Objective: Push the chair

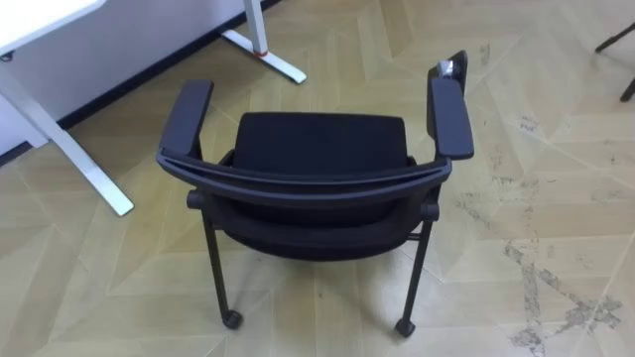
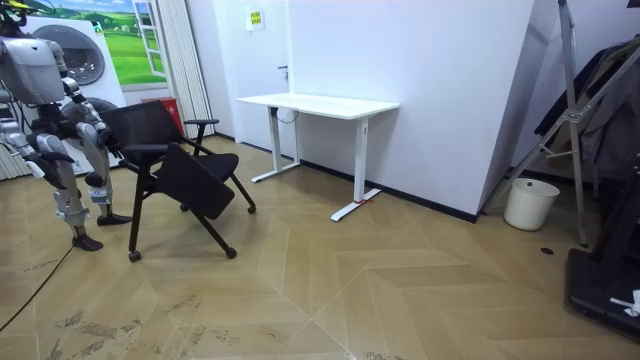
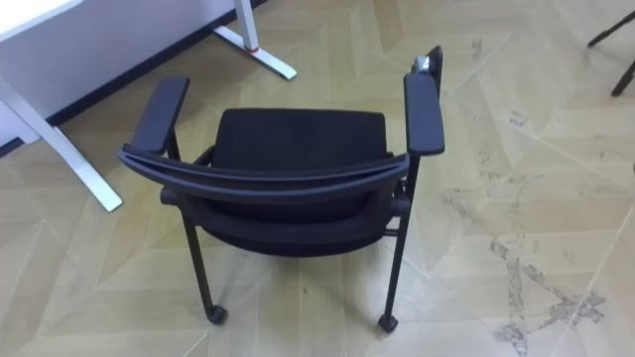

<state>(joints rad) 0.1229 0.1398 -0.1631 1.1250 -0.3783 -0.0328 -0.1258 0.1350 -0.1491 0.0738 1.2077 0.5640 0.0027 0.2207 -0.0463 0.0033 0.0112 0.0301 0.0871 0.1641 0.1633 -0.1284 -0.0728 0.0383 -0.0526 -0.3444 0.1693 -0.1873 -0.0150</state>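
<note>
A black chair (image 1: 317,149) with two armrests and small casters stands just below me on the wooden floor, its curved backrest (image 1: 298,183) nearest to me and its seat facing away. In the room view I stand at the room view's left, directly behind the chair (image 2: 175,150), with my arms reaching towards its backrest. My right hand (image 2: 110,150) is at the back of the chair, too small to read. The left hand is on the far side of my body and cannot be made out.
A white desk (image 2: 320,105) stands against the wall ahead and to my left, its white foot (image 1: 268,58) near the chair's front. Dark stand legs (image 1: 620,45) cross the floor at far right. A white bin (image 2: 530,203) sits by the wall.
</note>
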